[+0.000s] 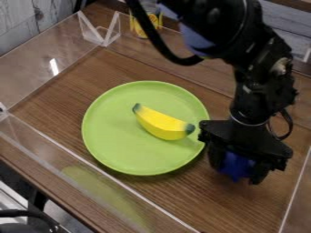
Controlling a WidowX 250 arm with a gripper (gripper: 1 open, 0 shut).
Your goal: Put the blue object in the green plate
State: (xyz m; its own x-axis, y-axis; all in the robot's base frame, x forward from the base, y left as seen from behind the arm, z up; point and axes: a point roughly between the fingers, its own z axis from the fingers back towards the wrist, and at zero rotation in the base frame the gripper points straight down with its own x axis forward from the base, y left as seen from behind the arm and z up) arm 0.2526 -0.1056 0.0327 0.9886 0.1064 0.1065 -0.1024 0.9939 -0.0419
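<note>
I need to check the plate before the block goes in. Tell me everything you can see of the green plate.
The green plate is a large, round, lime-green dish with a shallow raised rim; it looks like smooth plastic. It lies flat on the wooden table, left of the gripper. A yellow banana lies in it, toward its right side. The gripper's black body stands at the plate's right edge; whether they touch I cannot tell.
</note>
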